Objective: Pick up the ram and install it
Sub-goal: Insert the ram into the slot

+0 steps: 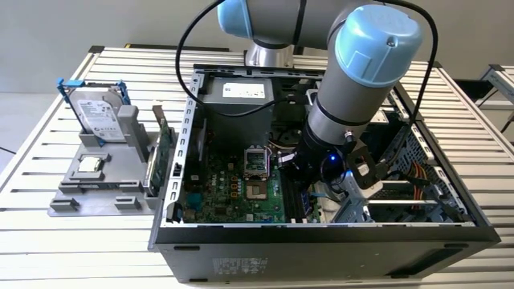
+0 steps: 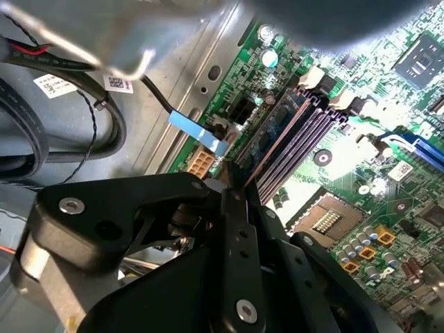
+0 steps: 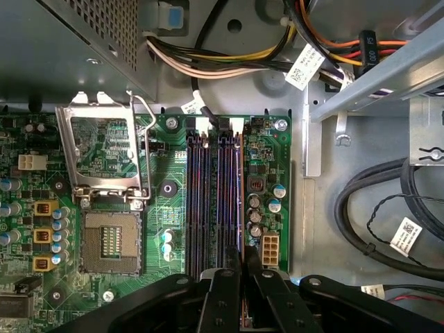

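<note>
Closest to us in both wrist views are the black links of the gripper (image 3: 243, 258), its two fingers (image 3: 223, 295) drawn narrow until hardly any gap remains between them. They close on the near end of the ram (image 2: 274, 132), which stands on edge in the outermost of the memory slots (image 3: 201, 201), the one nearest the board's edge.

In the first wrist view we look straight down and the ram is a thin line running away from the fingertips. The second wrist view looks along it at a slant and shows us its dark face and chips. Beyond the slots on the motherboard (image 3: 166, 166) we see the open processor socket (image 3: 111, 243), and black cables (image 3: 374, 208) loop over the metal floor past the board's edge.

The exterior view gives us the pose. The arm (image 1: 353, 90) reaches steeply down into the open computer case (image 1: 321, 241), with its wrist low over the board. Outside the case, toward the exterior view's left, a grey holder (image 1: 96, 180) on the slatted table (image 1: 80, 253) carries a hard drive (image 1: 100, 117) in a blue frame. A green card (image 1: 161, 150) stands upright there too.
</note>
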